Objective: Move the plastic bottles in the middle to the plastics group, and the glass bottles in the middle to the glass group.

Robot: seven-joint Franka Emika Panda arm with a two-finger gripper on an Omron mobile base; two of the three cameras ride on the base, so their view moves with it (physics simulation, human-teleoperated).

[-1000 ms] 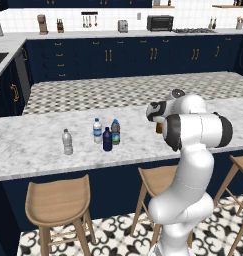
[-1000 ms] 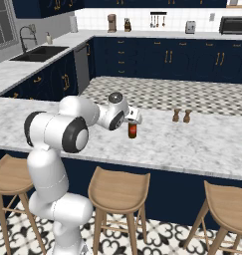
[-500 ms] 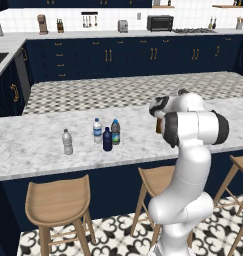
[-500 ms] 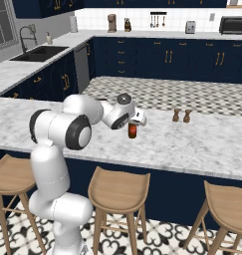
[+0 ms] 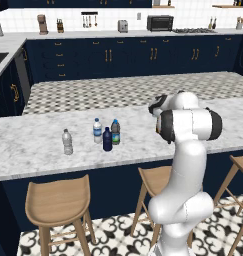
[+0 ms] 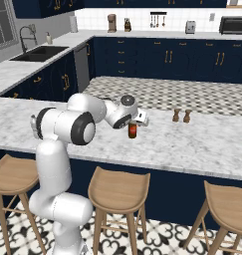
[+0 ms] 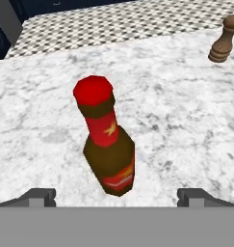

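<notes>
We see a navy-cabinet kitchen with a white marble counter [image 5: 38, 145] running across, a patterned-tile floor behind it and wooden stools [image 5: 58, 202] in front. At the counter's left stand the clear water bottles [image 5: 67, 142], with the navy bottle [image 5: 107, 139] and the blue-capped bottle [image 5: 115, 132] just beside the labelled one. At the right stand two small brown grinders [image 6: 181, 115]. Between them the amber bottle with red cap [image 7: 106, 142] stands upright on the marble, and our gripper [image 7: 116, 195] hangs just before it, fingers [image 7: 39, 195] spread wide on either side.
</notes>
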